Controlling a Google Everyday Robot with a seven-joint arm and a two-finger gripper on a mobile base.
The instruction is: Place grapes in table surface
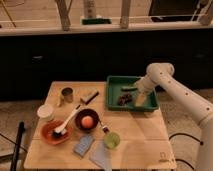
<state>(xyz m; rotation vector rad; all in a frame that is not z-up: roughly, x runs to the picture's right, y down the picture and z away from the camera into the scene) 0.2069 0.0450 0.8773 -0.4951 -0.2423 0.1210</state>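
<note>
Gripper (139,100) is hanging above the green tray (114,80), over its right half and just beside the grapes. Whether it is wide, narrow or holding anything I cannot tell from this view. The arm is reaching in from the right, across the table's right edge.

Table surface (142,131) is the goal. Open room is lying in the front-right quarter: bare planks directly in front of the tray, running out to the right and front edges. The left half is being crowded by dishes.

Green tray is sitting at the back-right corner, with its right rim close to the table's right edge. It has a raised wall all round (so, in my judgement, the load is going to need lifting clear over the front wall, not dragging).

Nearest obstacles to the free patch:
- The dark bowl (86,114) holding the orange fruit (87,121) is sitting left of it.
- The green cup (112,140) is standing near the front.

A set-down too far right or forward is risking a roll off the edge.

Grapes (123,99) are lying on the tray floor, left of the gripper. The green vegetable (129,89) is lying just behind them.

Progress, as judged: nothing is placed yet, since the grapes are resting in the tray and not on the planks. Grasp, lift, carry and set-down appear to be remaining.
</note>
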